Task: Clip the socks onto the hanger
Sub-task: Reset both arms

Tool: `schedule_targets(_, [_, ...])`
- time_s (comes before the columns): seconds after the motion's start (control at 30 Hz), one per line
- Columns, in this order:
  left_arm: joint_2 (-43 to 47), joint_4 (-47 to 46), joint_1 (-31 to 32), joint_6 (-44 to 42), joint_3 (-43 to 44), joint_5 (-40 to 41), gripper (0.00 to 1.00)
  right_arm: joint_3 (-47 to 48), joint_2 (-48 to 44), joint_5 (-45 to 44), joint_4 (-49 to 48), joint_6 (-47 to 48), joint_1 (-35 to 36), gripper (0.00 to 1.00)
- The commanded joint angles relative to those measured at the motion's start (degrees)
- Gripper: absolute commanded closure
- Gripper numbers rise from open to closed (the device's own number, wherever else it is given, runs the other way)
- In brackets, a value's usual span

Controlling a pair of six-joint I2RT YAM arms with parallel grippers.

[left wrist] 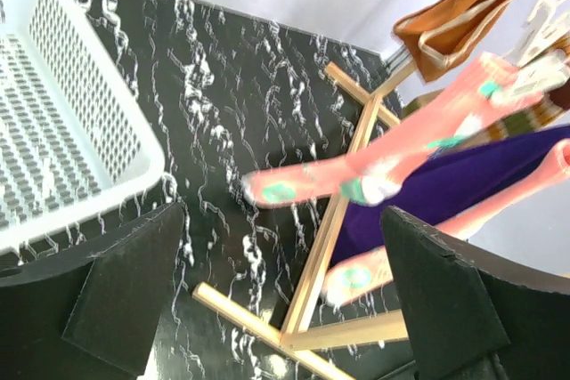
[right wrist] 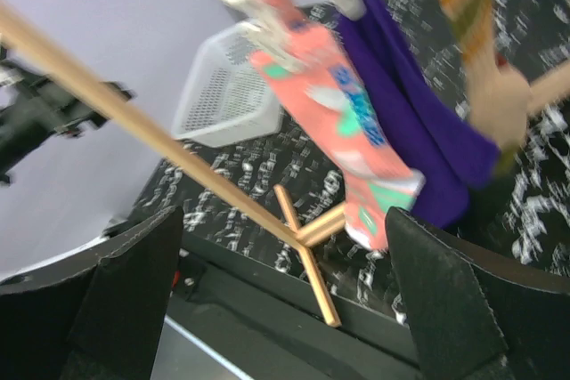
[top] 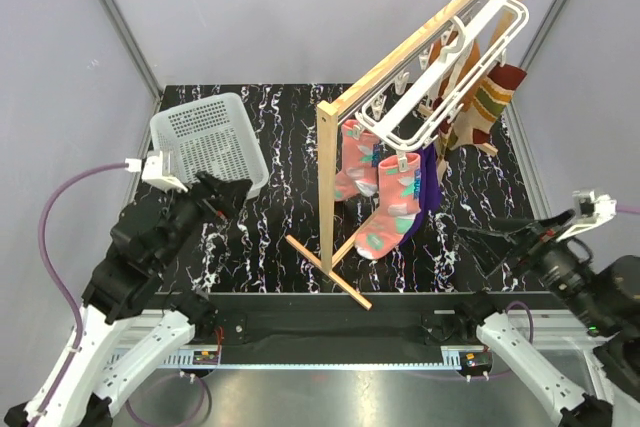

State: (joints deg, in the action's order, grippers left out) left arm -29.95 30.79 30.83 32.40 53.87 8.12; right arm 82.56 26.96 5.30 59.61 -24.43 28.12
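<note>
Pink and tan striped socks (top: 388, 209) hang clipped on the white plastic hanger (top: 442, 93) beneath the wooden rail stand (top: 327, 187). Both arms' jaws gape wide, empty; bumping that stand could shake socks loose.

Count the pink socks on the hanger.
2. One pink sock hangs clipped at the hanger's near end; the other hangs left of it, beside the wooden post. None looks hidden.
</note>
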Motion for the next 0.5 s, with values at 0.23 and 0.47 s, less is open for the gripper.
schedule_targets(0.23, [20.95,-22.30,-0.16,13.98,-33.33,-13.03,0.01,-44.21,-14.38,-5.39,-26.76,-10.81,0.09,0.00])
schedule_targets(0.47, [39.06,-30.52,-0.24,21.20,-49.44,-17.17,0.01,-69.89,-24.51,-4.14,-47.04,-21.71,0.09,0.00])
